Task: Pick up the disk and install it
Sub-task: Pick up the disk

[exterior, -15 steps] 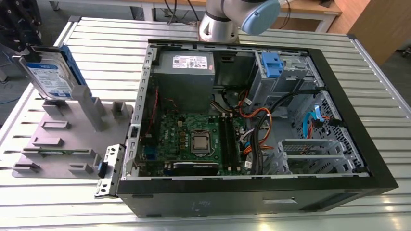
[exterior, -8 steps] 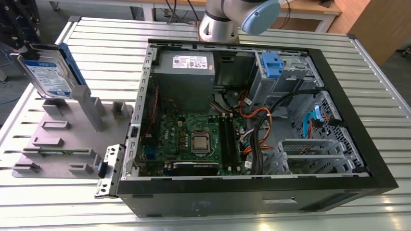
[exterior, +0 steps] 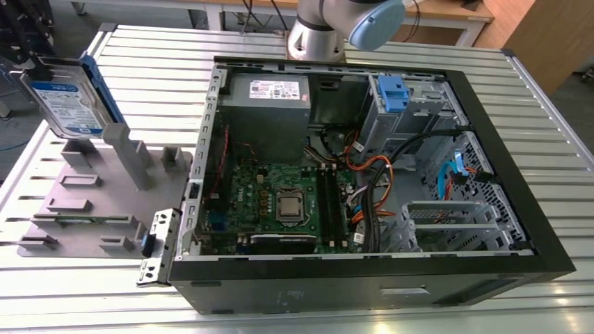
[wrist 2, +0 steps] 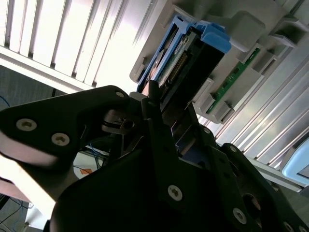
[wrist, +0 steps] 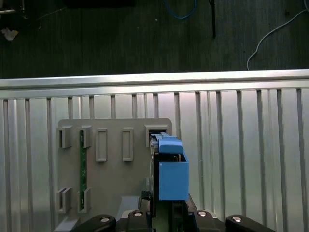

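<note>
Nearest the exterior camera, the open black computer case [exterior: 325, 292] is lying on its side on the slatted metal bench [exterior: 167, 56], taking up the middle and right of the frame. It is holding a grey power-supply box [exterior: 269, 115] at its upper left, a green motherboard [exterior: 269, 188] below that, a silver drive cage [exterior: 418, 108] with a blue latch at its upper right, and loose cables [exterior: 390, 167] trailing between them. At the lower left, a grey fixture plate [exterior: 93, 202] is sitting on the bench; the first wrist view is showing a green circuit strip [wrist: 82, 174] standing in one of its slots. The disk [exterior: 67, 101] is standing on edge at the upper left, above the plate, label facing the exterior camera, long axis running upward and leaning left, a blue rail along its right edge. In the first wrist view it is appearing edge-on, long axis pointing from the gripper [wrist: 166, 205] toward the plate. The second wrist view is showing its connector end. The gripper's fingers are pressing against the disk's two sides, holding it.
</note>
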### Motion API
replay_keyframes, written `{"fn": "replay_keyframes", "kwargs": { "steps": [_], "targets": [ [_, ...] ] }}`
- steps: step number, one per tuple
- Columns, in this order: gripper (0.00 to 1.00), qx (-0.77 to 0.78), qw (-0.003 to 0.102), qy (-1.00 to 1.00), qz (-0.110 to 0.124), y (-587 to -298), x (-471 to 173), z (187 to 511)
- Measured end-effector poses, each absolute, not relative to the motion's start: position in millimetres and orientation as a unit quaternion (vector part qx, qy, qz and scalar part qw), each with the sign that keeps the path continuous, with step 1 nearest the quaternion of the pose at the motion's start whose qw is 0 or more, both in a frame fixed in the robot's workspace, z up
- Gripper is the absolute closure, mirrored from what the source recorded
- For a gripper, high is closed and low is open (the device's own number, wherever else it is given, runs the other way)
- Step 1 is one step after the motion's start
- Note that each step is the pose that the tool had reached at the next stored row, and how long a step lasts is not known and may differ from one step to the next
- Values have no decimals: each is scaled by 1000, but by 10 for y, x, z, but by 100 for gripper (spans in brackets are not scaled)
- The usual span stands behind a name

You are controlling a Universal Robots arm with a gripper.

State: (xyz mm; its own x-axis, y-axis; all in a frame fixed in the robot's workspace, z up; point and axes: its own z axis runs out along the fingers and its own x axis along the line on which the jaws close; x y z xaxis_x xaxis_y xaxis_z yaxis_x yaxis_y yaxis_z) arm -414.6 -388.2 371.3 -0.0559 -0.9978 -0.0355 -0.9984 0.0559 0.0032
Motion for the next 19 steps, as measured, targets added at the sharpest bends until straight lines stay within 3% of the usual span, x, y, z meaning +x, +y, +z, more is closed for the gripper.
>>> {"fn": "replay_keyframes", "kwargs": {
  "steps": [19],
  "targets": [
    [65, -687, 12, 726, 13, -3882, -4146, 3791]
  ]
}}
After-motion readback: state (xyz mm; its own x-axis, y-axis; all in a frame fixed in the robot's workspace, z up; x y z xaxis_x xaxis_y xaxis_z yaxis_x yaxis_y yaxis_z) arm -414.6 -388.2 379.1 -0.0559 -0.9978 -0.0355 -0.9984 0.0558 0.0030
